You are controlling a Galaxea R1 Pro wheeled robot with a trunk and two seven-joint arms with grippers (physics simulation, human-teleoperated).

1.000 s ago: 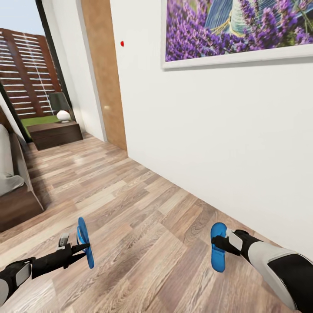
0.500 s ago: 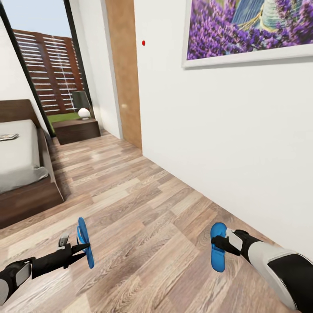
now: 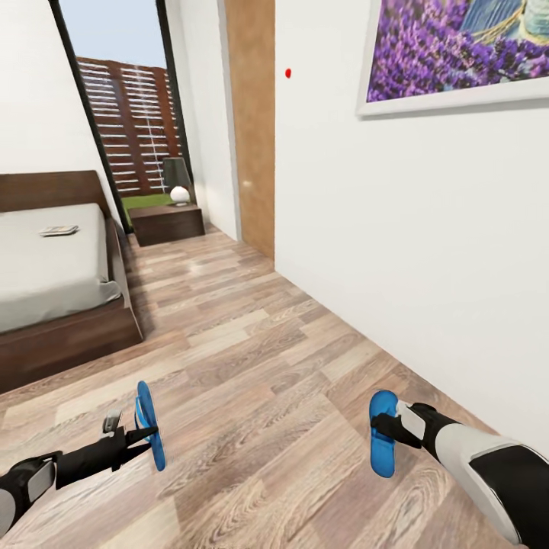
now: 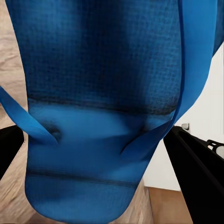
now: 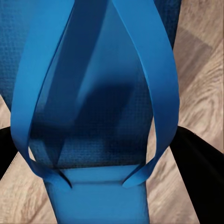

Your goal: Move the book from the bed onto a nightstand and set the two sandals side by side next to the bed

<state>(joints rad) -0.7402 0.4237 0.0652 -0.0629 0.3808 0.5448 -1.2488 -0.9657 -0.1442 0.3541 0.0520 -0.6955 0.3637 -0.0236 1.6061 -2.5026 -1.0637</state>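
Bedroom, wood floor (image 3: 252, 381), bed (image 3: 53, 274) ahead-left | left fingers (image 3: 149, 435) gripping sandal (image 3: 146, 423), right fingers (image 3: 385, 428) gripping other sandal (image 3: 383, 433) | risk: edge-held sandals slipping during travel.

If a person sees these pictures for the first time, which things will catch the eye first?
First, the two bright blue sandals: the left gripper holds the left sandal and the right gripper the right sandal, both above the wood floor. Next, the purple flower picture on the white wall, and the bed at the left with a book on it.
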